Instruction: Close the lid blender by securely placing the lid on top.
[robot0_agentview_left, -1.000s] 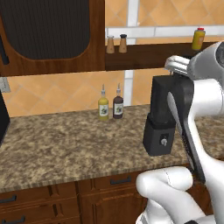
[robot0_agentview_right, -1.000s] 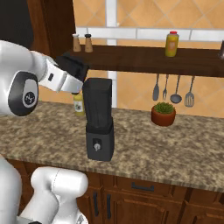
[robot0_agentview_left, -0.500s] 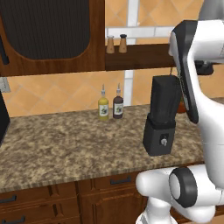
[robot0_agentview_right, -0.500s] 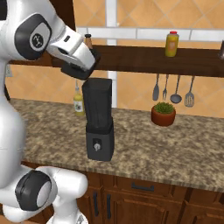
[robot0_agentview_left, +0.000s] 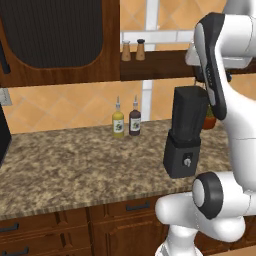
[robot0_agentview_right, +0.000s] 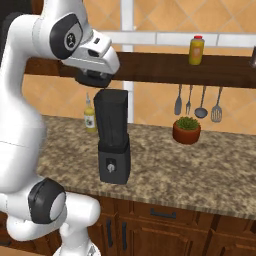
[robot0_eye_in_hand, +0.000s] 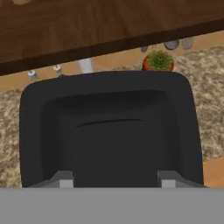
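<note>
Right base view: the blender (robot0_agentview_right: 113, 145) stands upright near the front edge of the speckled bench (robot0_agentview_right: 200, 170), silver knob facing front. Above and to the left of its jar hangs the hand (robot0_agentview_right: 95, 80), closed on the black lid (robot0_agentview_right: 93, 78), just over the jar's top. Farther back on the bench sit a potted plant (robot0_agentview_right: 186, 130) to the right and a yellow sauce bottle (robot0_agentview_right: 89, 117) left. Utensils (robot0_agentview_right: 198, 101) hang on the far wall under a wooden shelf (robot0_agentview_right: 200, 70).
</note>
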